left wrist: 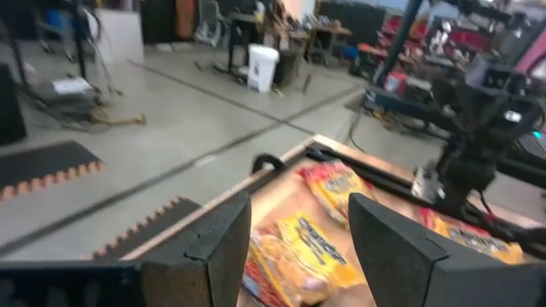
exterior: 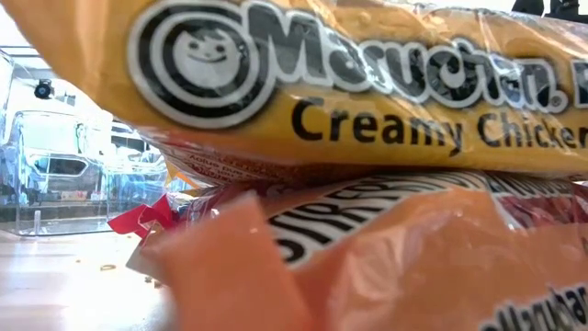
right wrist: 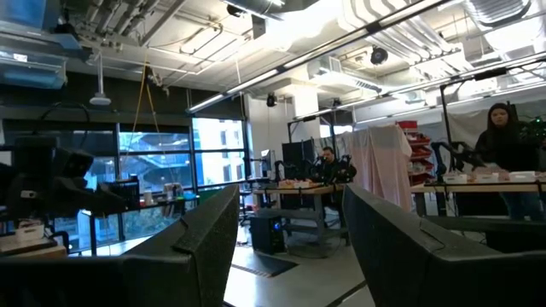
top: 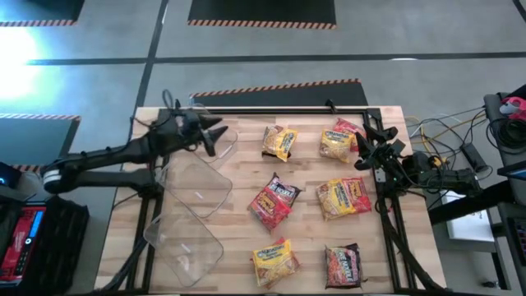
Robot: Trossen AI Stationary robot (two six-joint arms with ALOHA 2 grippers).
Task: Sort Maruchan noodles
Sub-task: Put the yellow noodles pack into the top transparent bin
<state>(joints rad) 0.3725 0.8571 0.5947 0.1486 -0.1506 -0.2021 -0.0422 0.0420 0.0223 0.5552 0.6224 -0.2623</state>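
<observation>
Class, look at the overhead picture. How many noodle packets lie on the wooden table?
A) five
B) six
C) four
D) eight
B: the high view shows six Maruchan noodles packets spread over the table's middle and right part, none in the clear bins on the left.

Both arms were dark, nearly black, built of slim tubular links joined by bulkier rounded housings. The left arm [top: 107, 154] carried a pale grey band near its base end and thin black cables looping off its wrist. Its end effector [top: 215, 131] ended in two dark, wedge-shaped fingers [left wrist: 213, 251] with flat, matte inner faces and angular edges. The right arm [top: 427, 168] looked the same in colour, with a blocky wrist and short protruding black fittings. Its end effector [top: 366, 148] bore two matching broad, dark fingers [right wrist: 200, 247] with bevelled tips.
</observation>
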